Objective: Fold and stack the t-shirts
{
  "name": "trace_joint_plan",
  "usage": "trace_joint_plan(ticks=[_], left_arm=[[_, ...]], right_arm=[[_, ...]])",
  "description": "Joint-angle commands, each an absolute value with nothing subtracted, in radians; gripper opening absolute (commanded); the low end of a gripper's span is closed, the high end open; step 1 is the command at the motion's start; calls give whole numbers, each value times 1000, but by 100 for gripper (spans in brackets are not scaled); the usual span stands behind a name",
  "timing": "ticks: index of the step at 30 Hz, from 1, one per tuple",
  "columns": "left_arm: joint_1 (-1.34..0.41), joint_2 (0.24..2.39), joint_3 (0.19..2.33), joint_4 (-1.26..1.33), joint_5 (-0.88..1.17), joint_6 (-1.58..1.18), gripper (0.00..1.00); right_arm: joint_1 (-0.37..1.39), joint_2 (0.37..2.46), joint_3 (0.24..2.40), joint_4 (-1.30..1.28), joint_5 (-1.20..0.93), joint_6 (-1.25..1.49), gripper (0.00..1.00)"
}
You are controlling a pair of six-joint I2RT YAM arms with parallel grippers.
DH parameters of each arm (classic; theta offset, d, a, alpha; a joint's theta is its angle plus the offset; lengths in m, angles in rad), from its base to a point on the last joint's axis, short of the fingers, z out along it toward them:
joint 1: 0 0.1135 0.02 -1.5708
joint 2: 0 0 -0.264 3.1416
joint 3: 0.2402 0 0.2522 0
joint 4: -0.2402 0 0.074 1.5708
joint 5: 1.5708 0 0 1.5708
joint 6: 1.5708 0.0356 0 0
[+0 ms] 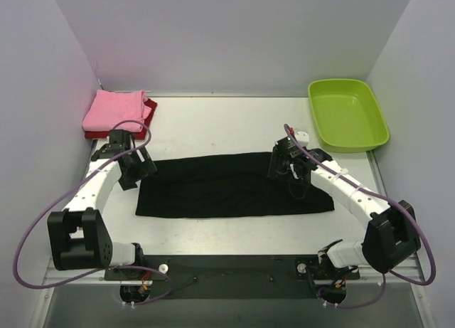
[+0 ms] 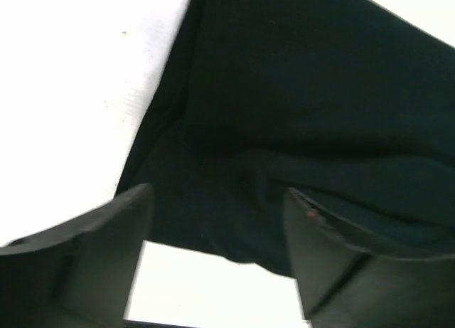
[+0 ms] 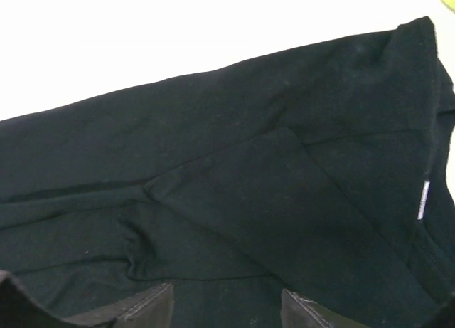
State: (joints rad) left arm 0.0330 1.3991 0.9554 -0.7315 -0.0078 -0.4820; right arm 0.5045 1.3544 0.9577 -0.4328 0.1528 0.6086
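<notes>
At bench (image 1: 213,122) centre, black shirt (image 1: 234,186) is being folded, lying as a long band. L gripper (image 1: 142,164) & R gripper (image 1: 284,164) are being held over its ends, both released, nothing clamped. Next, prob.: one end to be regrasped, folded crosswise, then stacked on pink shirt (image 1: 114,109).

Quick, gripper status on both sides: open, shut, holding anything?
Left gripper: open, holding nothing, over the left end of the black shirt.
Right gripper: open, holding nothing, over the same shirt's right end.
</notes>
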Motion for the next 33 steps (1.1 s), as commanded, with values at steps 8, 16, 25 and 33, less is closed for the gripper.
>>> trace_joint_plan(ticks=[8,16,25,33], left_arm=[[18,1225,1124,-721,198,-532,92],[8,1307,1160,-611,238,-583,93],[9,1312,1101,-600,238,-554,93],[28,1304,1095,-617,238,-528,94]], right_arm=[[630,1529,1198,-453,190,584,68],[676,1787,1414,-354,6,565,69],[712,2022,1635,-321,-46,532,69],[716,2126,1690,-322,-80,552,68]])
